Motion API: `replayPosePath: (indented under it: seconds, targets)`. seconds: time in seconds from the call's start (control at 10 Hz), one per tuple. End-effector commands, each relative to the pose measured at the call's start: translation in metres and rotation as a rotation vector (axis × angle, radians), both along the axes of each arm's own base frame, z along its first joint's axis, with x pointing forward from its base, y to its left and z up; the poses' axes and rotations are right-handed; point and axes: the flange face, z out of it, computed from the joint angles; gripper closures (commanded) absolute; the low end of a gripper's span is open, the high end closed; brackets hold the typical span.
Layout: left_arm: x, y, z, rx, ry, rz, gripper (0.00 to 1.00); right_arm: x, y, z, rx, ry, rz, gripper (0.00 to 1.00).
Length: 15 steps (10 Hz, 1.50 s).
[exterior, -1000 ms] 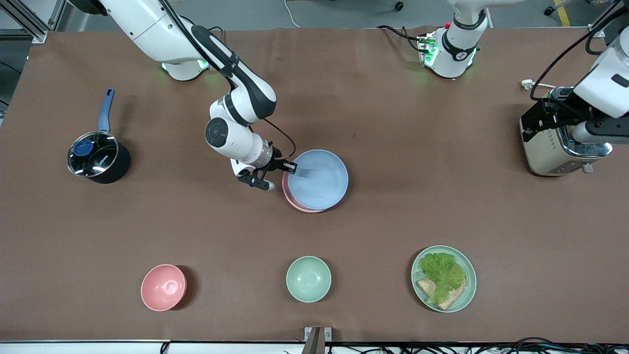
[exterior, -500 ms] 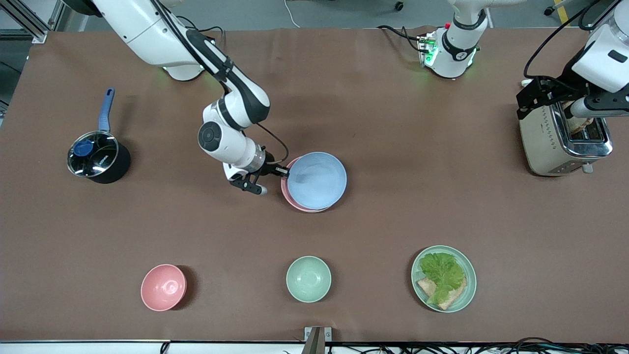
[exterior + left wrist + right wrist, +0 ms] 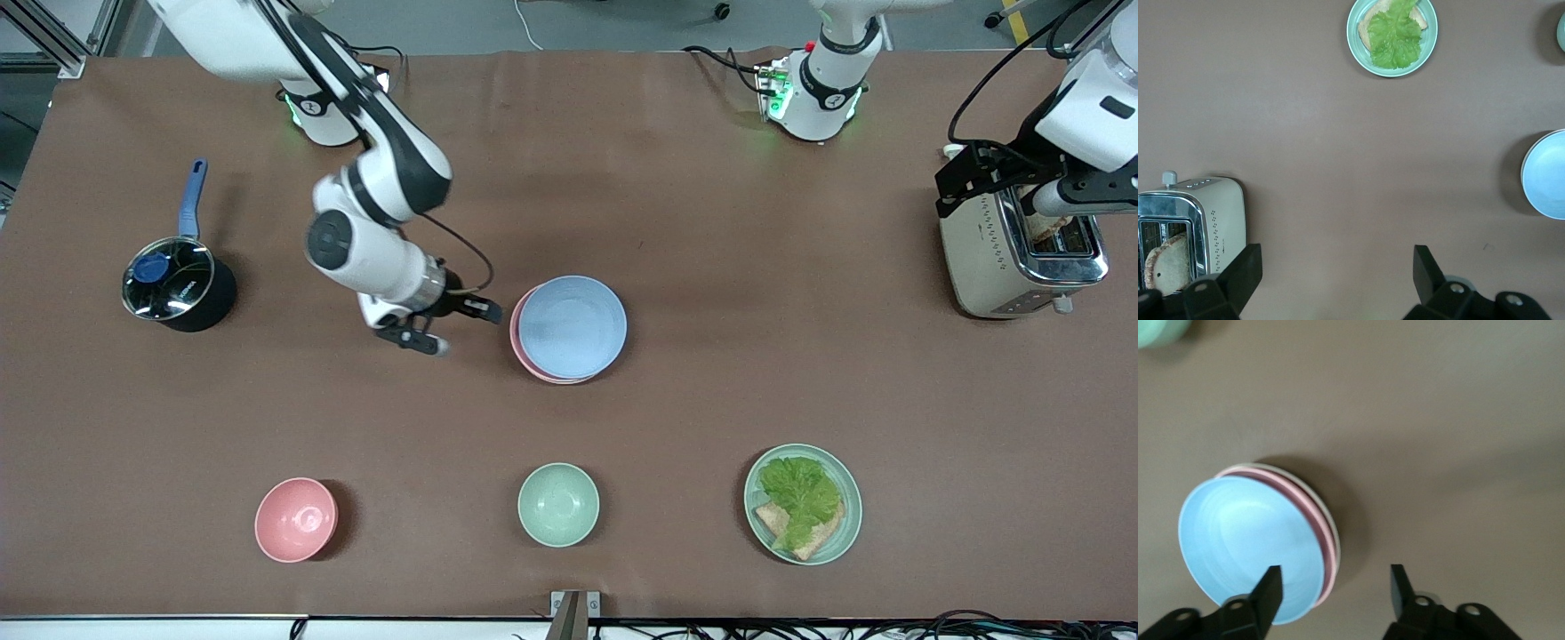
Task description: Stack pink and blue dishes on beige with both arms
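The light blue plate (image 3: 573, 326) lies on top of the pale pink plate (image 3: 517, 345) in the middle of the table. In the right wrist view the blue plate (image 3: 1248, 547) covers the pink plate (image 3: 1318, 523), and a thin rim of the beige plate (image 3: 1326, 509) shows underneath. My right gripper (image 3: 455, 327) is open and empty, just beside the stack toward the right arm's end; its open fingers frame the stack's edge (image 3: 1335, 587). My left gripper (image 3: 965, 178) waits open over the toaster (image 3: 1022, 258), nothing between its fingers (image 3: 1338, 267).
A lidded saucepan (image 3: 173, 289) stands toward the right arm's end. Nearer the front camera sit a pink bowl (image 3: 296, 519), a mint bowl (image 3: 558, 504) and a mint plate with lettuce and bread (image 3: 803, 503). The toaster (image 3: 1185, 233) holds a bread slice.
My right gripper has let go of the blue plate's rim and drawn away toward the right arm's end. The blue plate now rests flat on the pink one. The left gripper shifted slightly over the toaster.
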Motion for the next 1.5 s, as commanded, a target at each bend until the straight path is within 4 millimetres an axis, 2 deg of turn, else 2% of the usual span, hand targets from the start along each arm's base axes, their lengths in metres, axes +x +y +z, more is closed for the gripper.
replayPosePath:
  seconds: [0.0, 0.1, 0.2, 0.3, 0.4, 0.5, 0.6, 0.7, 1.1, 1.4]
  targets:
    - [0.009, -0.002, -0.015, -0.007, 0.028, 0.005, 0.00, 0.011, -0.105, 0.110, -0.220, -0.060, -0.044, 0.00]
    - [0.010, -0.002, -0.015, -0.008, 0.028, 0.005, 0.00, 0.020, -0.153, 0.152, -0.255, -0.099, -0.079, 0.00]
    - [0.012, -0.003, -0.018, -0.008, 0.033, 0.005, 0.00, 0.024, -0.201, 0.187, -0.260, -0.143, -0.038, 0.00]
    - [0.012, -0.006, -0.020, -0.008, 0.037, 0.000, 0.00, 0.021, -0.240, 0.215, -0.259, -0.165, 0.015, 0.00]
    - [0.014, -0.010, -0.024, -0.008, 0.045, -0.006, 0.00, 0.014, -0.267, 0.242, -0.261, -0.157, 0.043, 0.00]
    - [0.017, -0.011, -0.029, -0.006, 0.052, -0.009, 0.00, 0.007, -0.295, 0.281, -0.265, -0.145, 0.059, 0.00]
    - [0.016, -0.013, -0.028, -0.006, 0.051, -0.012, 0.00, -0.003, -0.310, 0.315, -0.268, -0.137, 0.088, 0.00]
    - [0.017, -0.014, -0.027, -0.007, 0.048, -0.014, 0.00, -0.011, -0.320, 0.322, -0.265, -0.104, 0.098, 0.00]
    - [0.016, -0.015, -0.026, -0.005, 0.046, -0.023, 0.00, -0.014, -0.313, 0.322, -0.260, -0.091, 0.115, 0.00]
    - [0.019, -0.008, -0.013, -0.006, 0.022, -0.021, 0.00, -0.015, -0.313, 0.321, -0.270, -0.081, 0.137, 0.00]
